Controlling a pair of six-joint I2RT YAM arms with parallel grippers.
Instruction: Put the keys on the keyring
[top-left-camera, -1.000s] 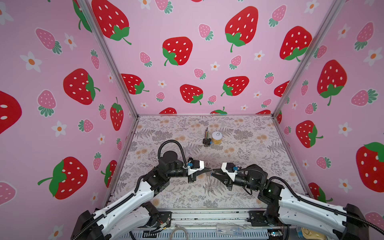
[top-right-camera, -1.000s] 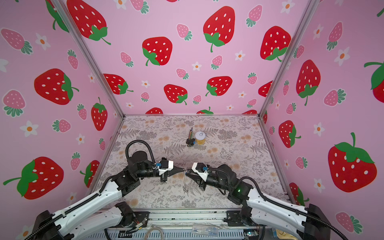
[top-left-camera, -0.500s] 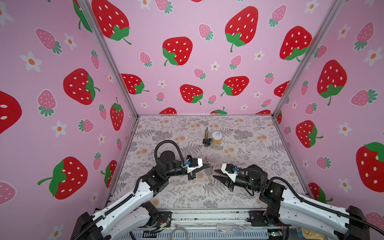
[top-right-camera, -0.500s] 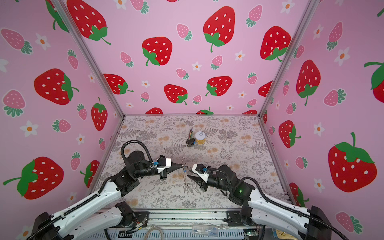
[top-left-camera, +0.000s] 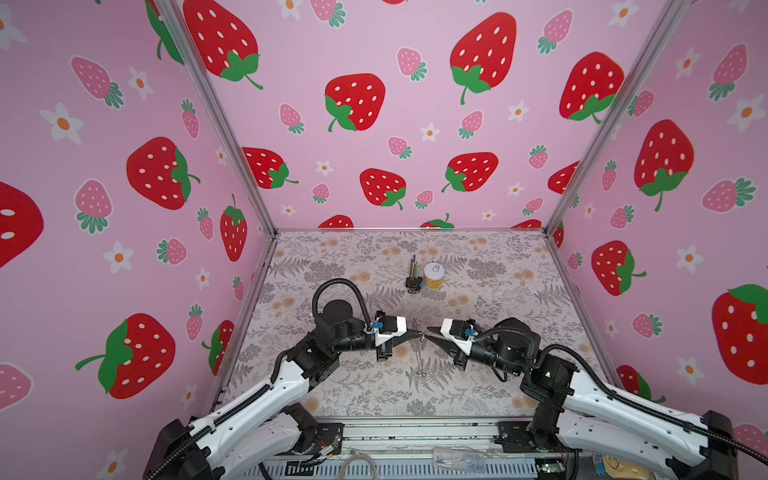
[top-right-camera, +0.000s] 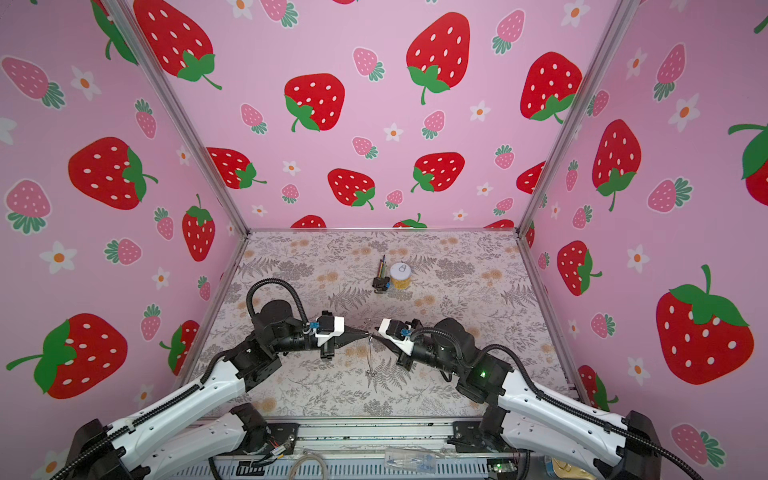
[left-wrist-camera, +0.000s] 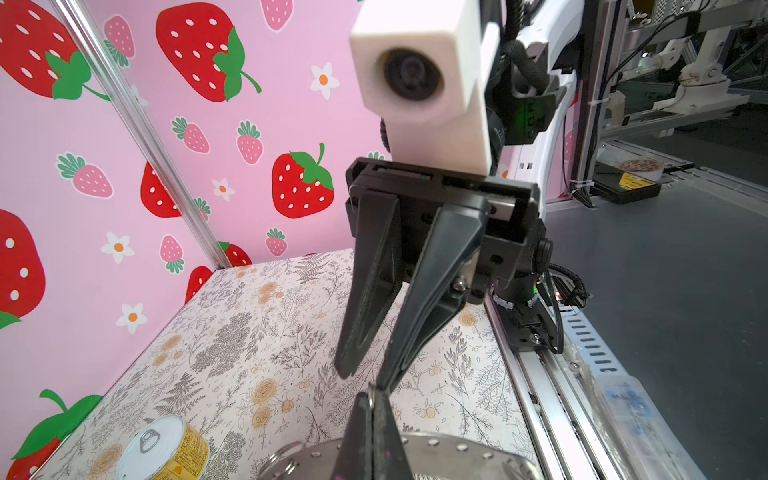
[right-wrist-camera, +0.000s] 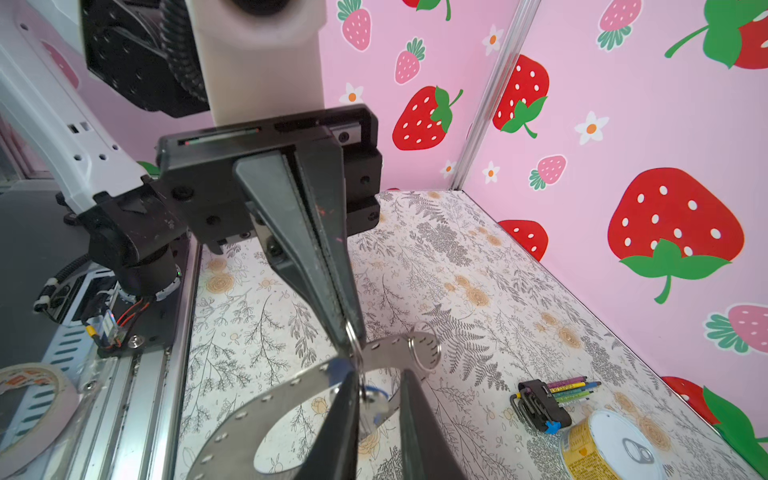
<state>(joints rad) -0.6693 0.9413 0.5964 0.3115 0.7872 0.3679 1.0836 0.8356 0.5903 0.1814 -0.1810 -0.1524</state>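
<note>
left gripper (right-wrist-camera: 351, 334) pinched shut on the keyring (right-wrist-camera: 286, 395), hanging above the tabletop (top-left-camera: 498, 374) toward its near edge. right gripper (left-wrist-camera: 365, 376) slightly open near the blue key tag (right-wrist-camera: 372, 395). closing off-centre, i might knock the tag away.

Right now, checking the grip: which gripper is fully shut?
The left gripper: jaws pressed together at the keyring, while the right gripper has its jaws apart.

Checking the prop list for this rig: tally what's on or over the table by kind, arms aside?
Metal hoop: 1
Blue key tag: 1
Small wire rings: 2
Yellow can: 1
Black clip of coloured sticks: 1
Total: 6
</note>
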